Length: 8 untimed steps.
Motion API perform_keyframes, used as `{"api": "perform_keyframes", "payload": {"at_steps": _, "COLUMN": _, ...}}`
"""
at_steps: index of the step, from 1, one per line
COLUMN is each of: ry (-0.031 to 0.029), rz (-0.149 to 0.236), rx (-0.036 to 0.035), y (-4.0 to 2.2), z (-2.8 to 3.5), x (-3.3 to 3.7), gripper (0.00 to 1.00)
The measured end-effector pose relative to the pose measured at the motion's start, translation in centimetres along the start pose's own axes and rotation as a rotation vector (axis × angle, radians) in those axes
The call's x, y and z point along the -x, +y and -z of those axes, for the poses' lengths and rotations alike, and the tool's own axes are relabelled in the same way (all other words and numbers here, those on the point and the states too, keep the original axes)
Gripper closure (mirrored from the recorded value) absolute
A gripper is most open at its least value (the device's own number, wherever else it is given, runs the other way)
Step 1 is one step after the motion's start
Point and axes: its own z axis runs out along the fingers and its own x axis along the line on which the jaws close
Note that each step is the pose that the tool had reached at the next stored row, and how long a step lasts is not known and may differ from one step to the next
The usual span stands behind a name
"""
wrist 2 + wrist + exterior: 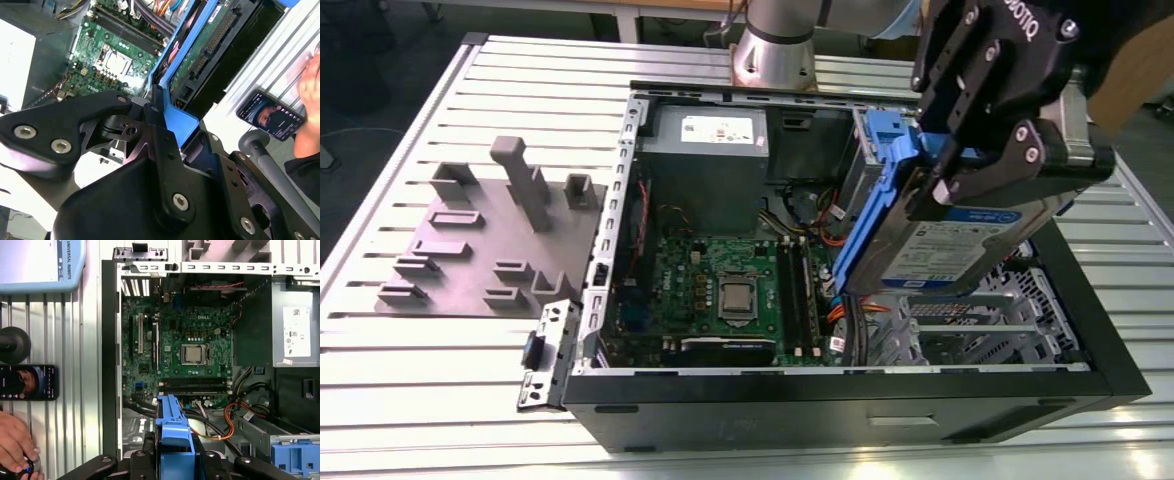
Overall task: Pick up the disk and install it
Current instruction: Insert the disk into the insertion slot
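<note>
black claw (947, 165) clamping blue plastic bracket of flat silver-grey disk (961, 235), hanging tilted below claw over open computer case (854, 385); stiff, weighty, fragile; bracket edges being safest hold.

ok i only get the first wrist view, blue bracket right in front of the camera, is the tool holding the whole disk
observer: yes, in the exterior view the tool is shut on the upper, blue-bracketed end of the disk, label side showing.
operator: is it seated in the case yet
observer: no, it hangs steeply tilted over the open case, its lower end pointing toward the grey metal cage on the exterior view's right.
</note>
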Motion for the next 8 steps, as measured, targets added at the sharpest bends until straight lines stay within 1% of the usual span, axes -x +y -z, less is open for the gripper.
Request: {"api": "perform_keyframes", "payload": {"at_steps": 8, "ry": 0.0001, "rz": 0.0, "rx": 0.0, "y": -1.75, "z": -0.27, "x": -0.11, "gripper": 0.64}}
